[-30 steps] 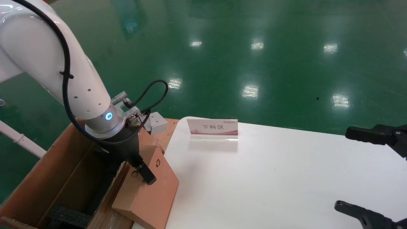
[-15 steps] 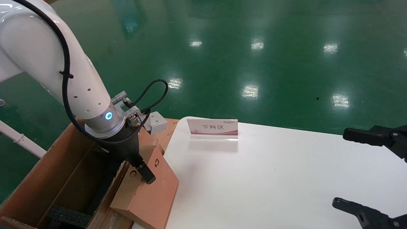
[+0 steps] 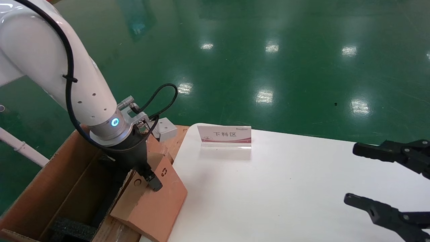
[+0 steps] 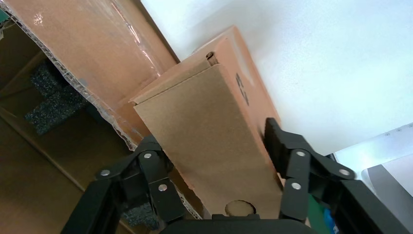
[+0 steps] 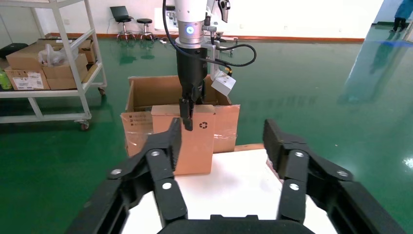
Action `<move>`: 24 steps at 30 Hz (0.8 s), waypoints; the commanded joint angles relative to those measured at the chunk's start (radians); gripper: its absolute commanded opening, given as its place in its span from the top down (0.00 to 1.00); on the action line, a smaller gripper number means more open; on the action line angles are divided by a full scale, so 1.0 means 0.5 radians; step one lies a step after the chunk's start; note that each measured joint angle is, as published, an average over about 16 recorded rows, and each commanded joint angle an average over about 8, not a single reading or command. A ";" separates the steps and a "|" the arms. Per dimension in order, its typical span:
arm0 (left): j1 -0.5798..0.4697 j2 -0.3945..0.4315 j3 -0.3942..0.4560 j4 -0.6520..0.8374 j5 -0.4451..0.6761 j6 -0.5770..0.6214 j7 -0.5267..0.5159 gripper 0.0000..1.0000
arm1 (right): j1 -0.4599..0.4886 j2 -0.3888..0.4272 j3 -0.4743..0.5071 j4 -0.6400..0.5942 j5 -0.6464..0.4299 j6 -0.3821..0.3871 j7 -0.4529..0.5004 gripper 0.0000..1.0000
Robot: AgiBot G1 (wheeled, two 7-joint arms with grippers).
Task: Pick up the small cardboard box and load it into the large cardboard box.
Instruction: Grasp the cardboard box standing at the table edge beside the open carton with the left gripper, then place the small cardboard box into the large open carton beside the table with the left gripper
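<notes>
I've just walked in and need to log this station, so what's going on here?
The left gripper is closing on the small cardboard box, which is tilted at the table's edge, over the flap of the large cardboard box. It is not inside yet. The right gripper hangs open over the table's other side, holding nothing.

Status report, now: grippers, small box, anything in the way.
Left gripper closing on small cardboard box, tilted against large cardboard box wall, not yet inside. Right gripper open, idle over table. Carton's taped flap sits under the box.
</notes>
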 commanded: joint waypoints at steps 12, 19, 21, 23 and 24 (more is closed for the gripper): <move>-0.024 0.013 -0.021 0.039 -0.019 -0.002 0.001 1.00 | 0.000 0.000 0.000 0.000 0.000 0.000 0.000 1.00; -0.172 0.024 -0.102 0.072 -0.038 -0.010 -0.006 1.00 | 0.001 0.000 -0.001 -0.001 0.000 0.000 -0.001 1.00; -0.247 0.013 -0.136 0.082 -0.029 -0.016 0.004 1.00 | 0.001 0.000 -0.002 -0.002 0.000 0.000 -0.001 1.00; -0.335 -0.001 -0.174 0.097 -0.014 -0.021 0.024 1.00 | 0.001 0.000 -0.002 -0.002 0.001 0.000 -0.001 1.00; -0.383 -0.008 -0.193 0.107 -0.004 -0.021 0.038 1.00 | 0.001 0.000 -0.002 -0.002 0.001 0.000 -0.001 1.00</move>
